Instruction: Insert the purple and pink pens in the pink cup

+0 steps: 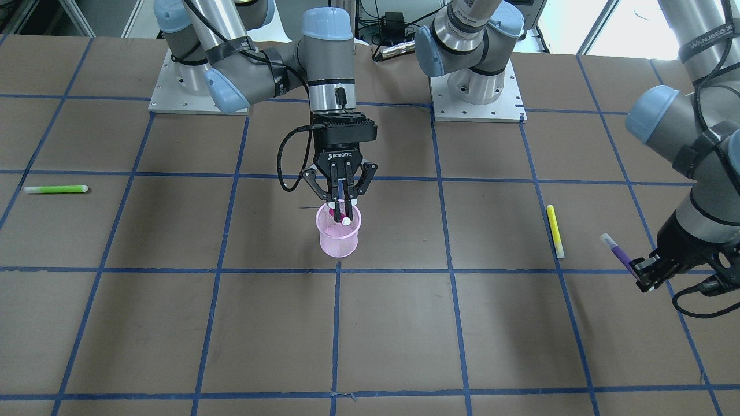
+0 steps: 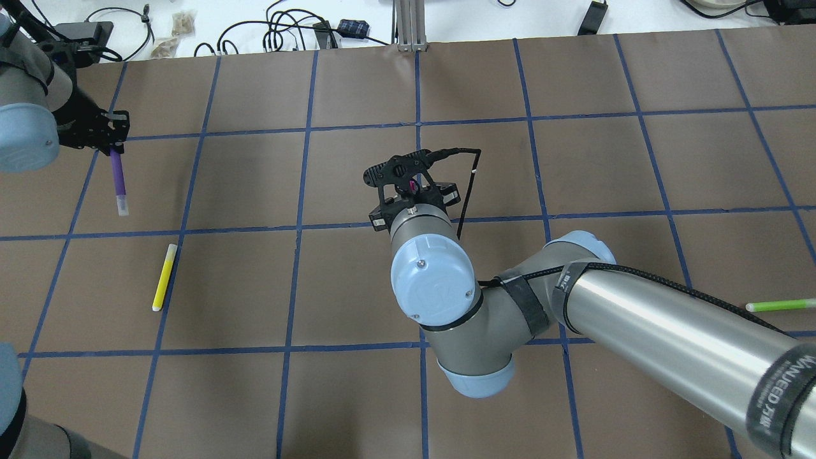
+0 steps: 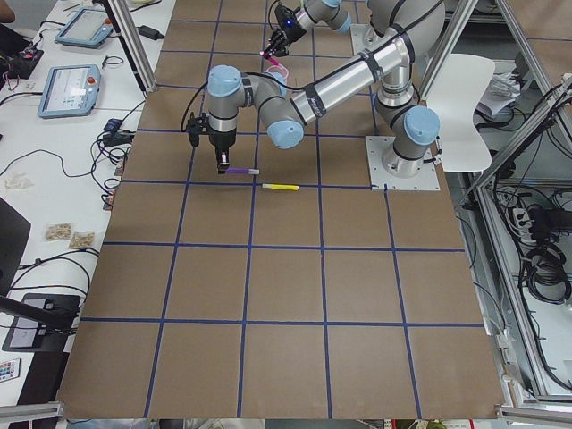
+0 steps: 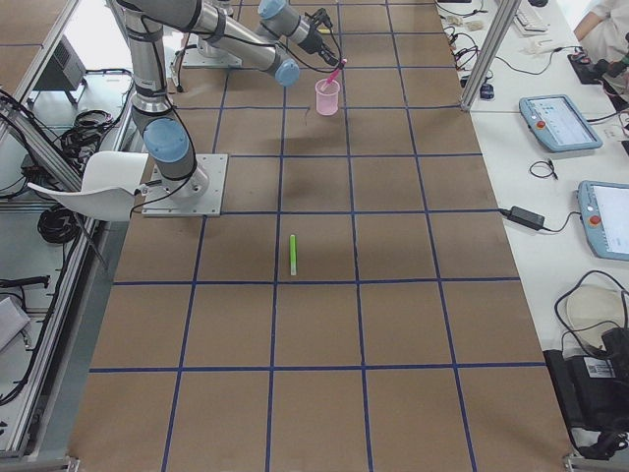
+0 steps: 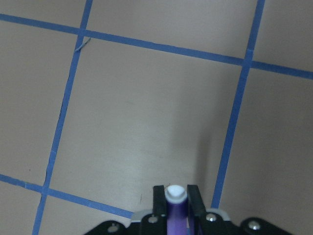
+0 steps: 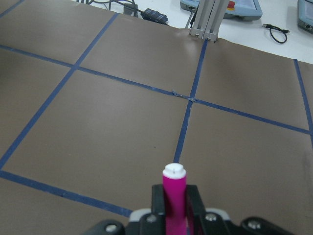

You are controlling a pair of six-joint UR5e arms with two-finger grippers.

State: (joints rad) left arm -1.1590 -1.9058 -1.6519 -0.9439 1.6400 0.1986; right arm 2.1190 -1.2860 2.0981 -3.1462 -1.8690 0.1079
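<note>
A: The right fingers (image 6: pixel 157 199) pinch the pink pen (image 6: pixel 174 193), tilted, with its tip at the cup's (image 1: pixel 340 240) rim.
B: Released off-centre, it may catch the rim and topple the cup.
A: The left fingers (image 5: pixel 158 198) pinch the purple pen (image 5: pixel 175 211), well apart from the cup.
B: Brought in too soon, the two could collide.

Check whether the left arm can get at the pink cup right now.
Probably not yet. The right tool hangs right over the pink cup, shut on the pink pen, blocking the mouth. The left tool, shut on the purple pen, is well off to the side.
</note>
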